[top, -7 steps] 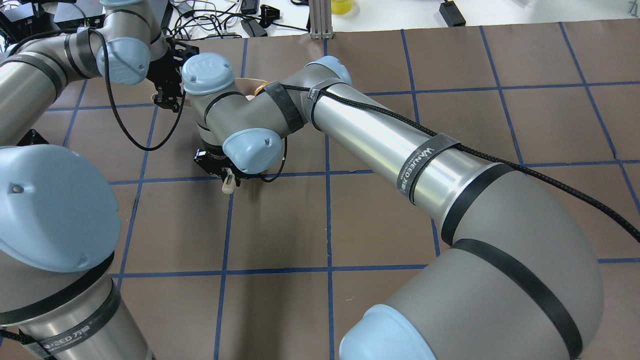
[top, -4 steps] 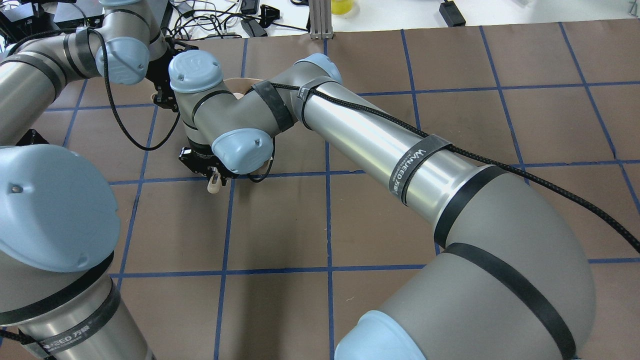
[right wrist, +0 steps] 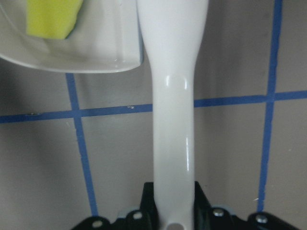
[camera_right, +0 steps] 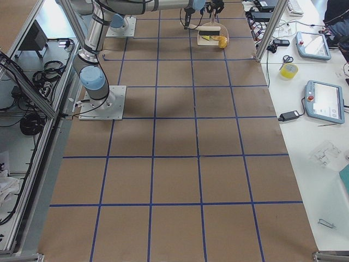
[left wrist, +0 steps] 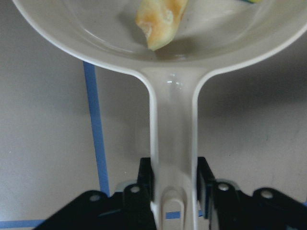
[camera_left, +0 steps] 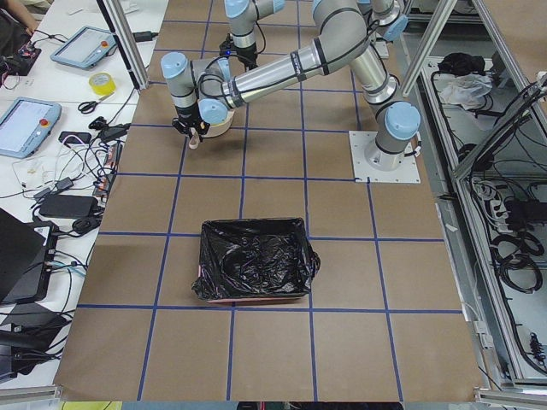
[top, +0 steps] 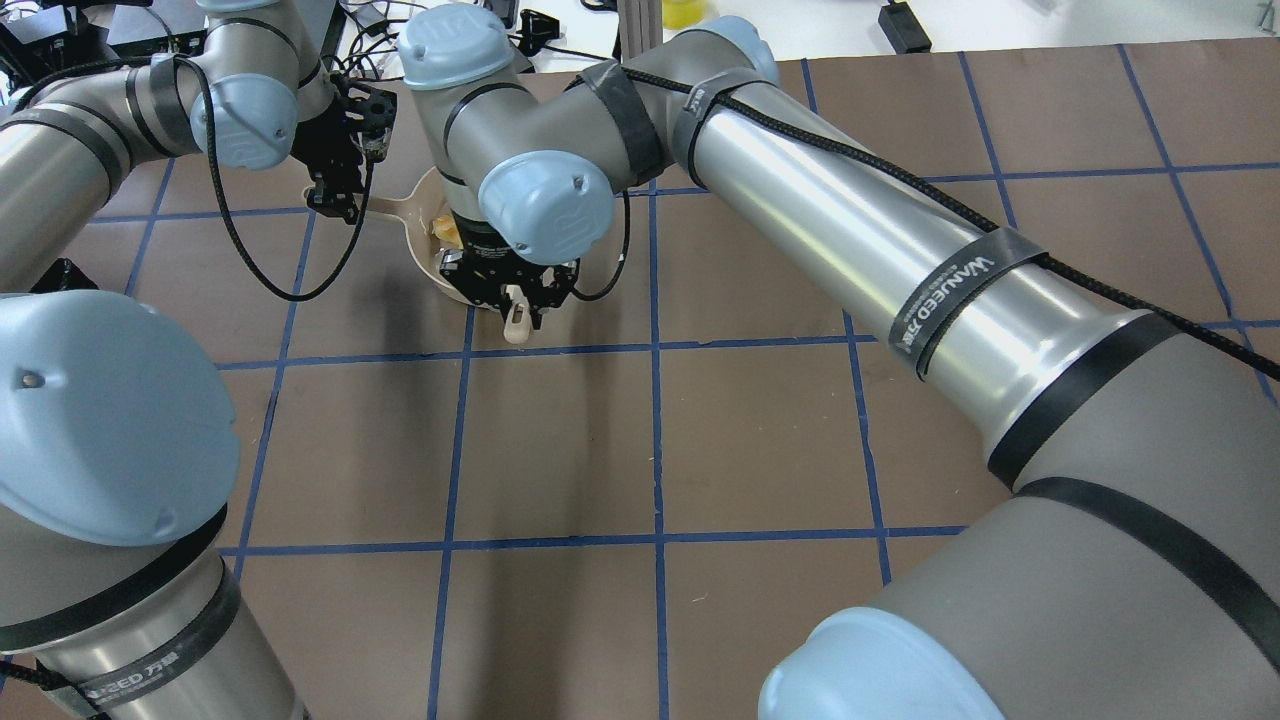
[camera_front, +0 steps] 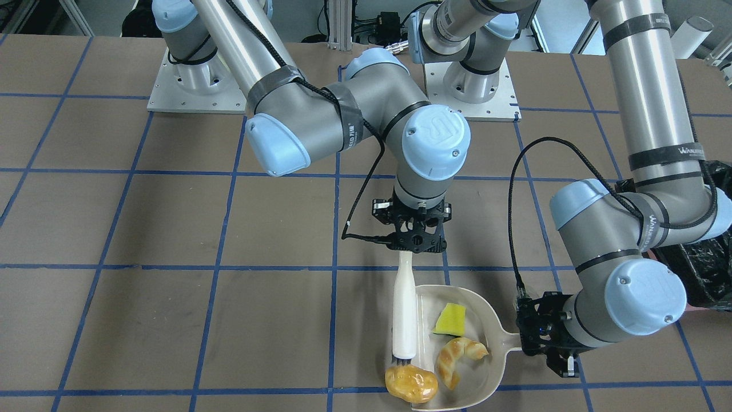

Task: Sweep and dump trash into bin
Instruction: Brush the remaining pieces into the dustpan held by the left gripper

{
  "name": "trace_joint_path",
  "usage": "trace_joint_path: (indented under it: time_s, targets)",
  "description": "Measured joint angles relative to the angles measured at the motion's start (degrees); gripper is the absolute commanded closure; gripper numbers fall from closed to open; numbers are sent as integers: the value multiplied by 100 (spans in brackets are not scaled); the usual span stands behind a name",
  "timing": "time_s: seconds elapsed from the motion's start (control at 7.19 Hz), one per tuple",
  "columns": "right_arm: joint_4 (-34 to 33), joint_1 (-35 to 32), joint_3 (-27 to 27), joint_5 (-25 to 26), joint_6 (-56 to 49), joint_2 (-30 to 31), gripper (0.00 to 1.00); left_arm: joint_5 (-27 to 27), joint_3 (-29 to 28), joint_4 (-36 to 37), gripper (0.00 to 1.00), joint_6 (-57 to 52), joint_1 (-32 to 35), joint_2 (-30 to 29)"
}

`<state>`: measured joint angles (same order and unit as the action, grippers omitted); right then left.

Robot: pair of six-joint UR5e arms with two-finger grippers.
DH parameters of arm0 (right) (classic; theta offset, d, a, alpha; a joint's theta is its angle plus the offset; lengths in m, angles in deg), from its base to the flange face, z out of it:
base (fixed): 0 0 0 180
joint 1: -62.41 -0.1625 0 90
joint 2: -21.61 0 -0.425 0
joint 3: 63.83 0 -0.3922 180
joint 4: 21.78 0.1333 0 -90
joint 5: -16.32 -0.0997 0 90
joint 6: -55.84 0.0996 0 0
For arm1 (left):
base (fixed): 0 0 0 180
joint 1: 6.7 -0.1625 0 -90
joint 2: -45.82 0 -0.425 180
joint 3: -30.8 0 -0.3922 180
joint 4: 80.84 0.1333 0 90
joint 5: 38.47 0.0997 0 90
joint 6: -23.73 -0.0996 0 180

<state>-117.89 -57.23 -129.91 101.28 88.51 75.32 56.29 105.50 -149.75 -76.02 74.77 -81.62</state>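
The beige dustpan (camera_front: 486, 377) is held above the table, and my left gripper (camera_front: 540, 339) is shut on its handle (left wrist: 172, 143). Inside the pan are the yellow wedge (camera_front: 450, 319) and the croissant (camera_front: 457, 357). The golden-brown potato-like piece (camera_front: 410, 382) sits at the corner of the pan's mouth, touching the bristles. My right gripper (camera_front: 416, 236) is shut on the white brush (camera_front: 404, 309), which lies along the pan's mouth. The bin (camera_left: 255, 260), pink-sided with a black bag, stands apart toward the robot's left end of the table.
Brown paper with a blue tape grid covers the table (top: 560, 450). The right arm (top: 850, 190) reaches across over the middle. Cables and devices (top: 470, 40) lie past the far edge. The arm bases (camera_front: 472, 91) stand at the robot's side.
My right gripper has carried the brush right and away from the robot, and up. The left gripper and the pan's handle have stayed in place.
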Motion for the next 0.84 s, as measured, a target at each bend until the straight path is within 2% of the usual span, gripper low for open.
trace_joint_path:
  time_s: [0.28,0.56,0.84]
  targets:
    - [76,453,6,380,-901,-66,100,-1,0,0,100,8,0,-6]
    - [-261,655,78,660,-1478,-411,100,23,0,0,100,11,-1,-15]
    - [-565,702,370,857,-1815,-827,100,27,-6,0,100,9,-2,-23]
